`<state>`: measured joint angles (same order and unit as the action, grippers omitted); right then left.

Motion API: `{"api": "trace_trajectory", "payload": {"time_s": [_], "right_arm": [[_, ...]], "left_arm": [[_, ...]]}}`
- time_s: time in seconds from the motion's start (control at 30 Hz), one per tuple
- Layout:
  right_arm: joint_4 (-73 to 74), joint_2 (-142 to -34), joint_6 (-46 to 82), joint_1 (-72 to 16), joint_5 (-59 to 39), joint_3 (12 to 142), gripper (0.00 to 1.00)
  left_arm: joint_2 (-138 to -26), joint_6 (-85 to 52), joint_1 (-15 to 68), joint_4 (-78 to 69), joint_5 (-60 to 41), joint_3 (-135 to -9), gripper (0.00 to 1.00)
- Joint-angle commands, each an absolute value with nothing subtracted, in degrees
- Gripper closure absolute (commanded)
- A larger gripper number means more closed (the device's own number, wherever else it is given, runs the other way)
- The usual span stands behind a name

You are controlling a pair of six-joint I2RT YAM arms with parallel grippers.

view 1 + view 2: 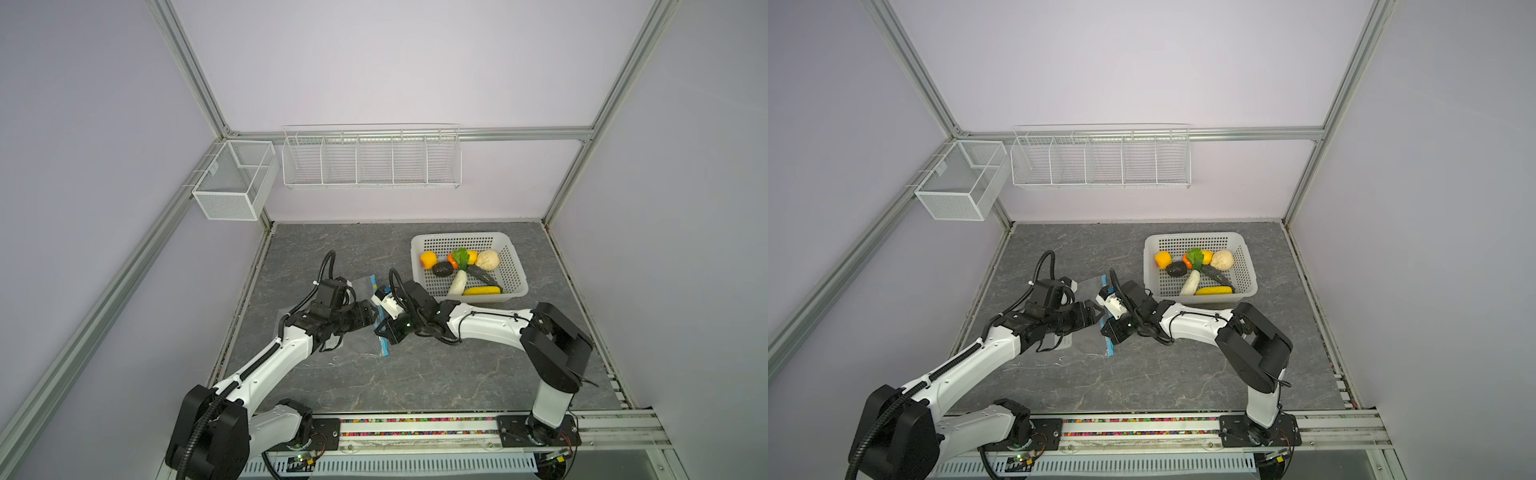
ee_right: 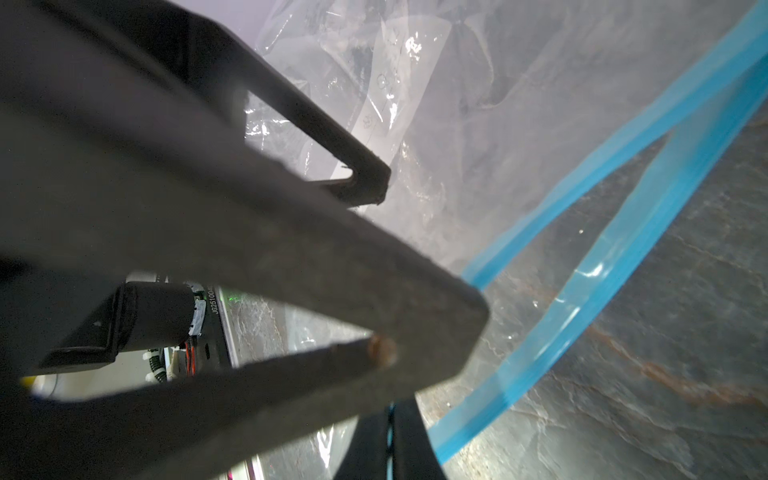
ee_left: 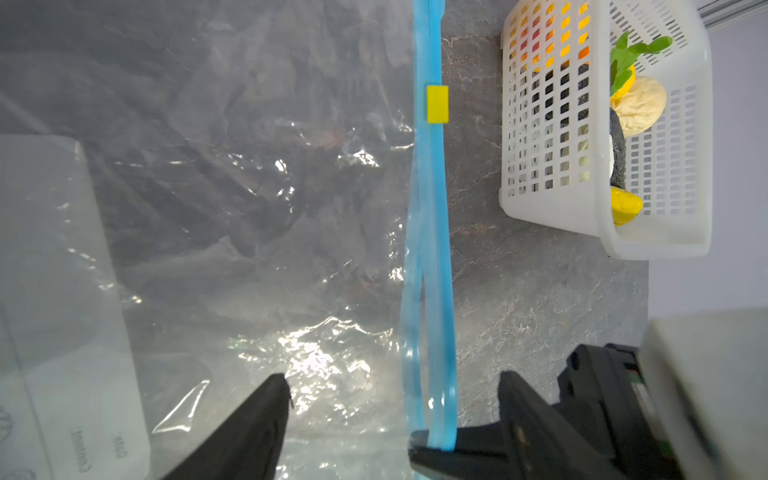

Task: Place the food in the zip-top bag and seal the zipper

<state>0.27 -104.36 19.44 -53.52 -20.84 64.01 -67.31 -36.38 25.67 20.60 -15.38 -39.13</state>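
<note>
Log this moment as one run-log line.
zip-top bag: empty, mouth parted | left gripper: open at mouth | right gripper: shut on zipper | food: in basket

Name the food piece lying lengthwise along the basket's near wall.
The yellow oblong piece, flat along the near wall of the white basket; the white oblong piece beside it angles backward.

Clear crinkly plastic, glossy with glare, for the zip-top bag; smooth translucent blue plastic along the zipper; white perforated plastic basket, upper right; matt grey marbled tabletop.
</note>
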Motion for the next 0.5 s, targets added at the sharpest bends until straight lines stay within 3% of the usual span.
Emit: {"api": "trace_trajectory", "payload": {"time_s": [0.0, 0.47], "right_arm": [[1.85, -102.91, 18.54, -53.87, -21.89, 65.43, 0.94], [0.88, -105.19, 18.57, -53.9, -22.75, 68.02, 0.94]], "left_arm": [[-68.13, -36.92, 26.02, 17.68, -14.75, -37.15, 0.22], [-71.26, -38.1, 26.89, 14.87, -14.06, -37.35, 0.33]]}}
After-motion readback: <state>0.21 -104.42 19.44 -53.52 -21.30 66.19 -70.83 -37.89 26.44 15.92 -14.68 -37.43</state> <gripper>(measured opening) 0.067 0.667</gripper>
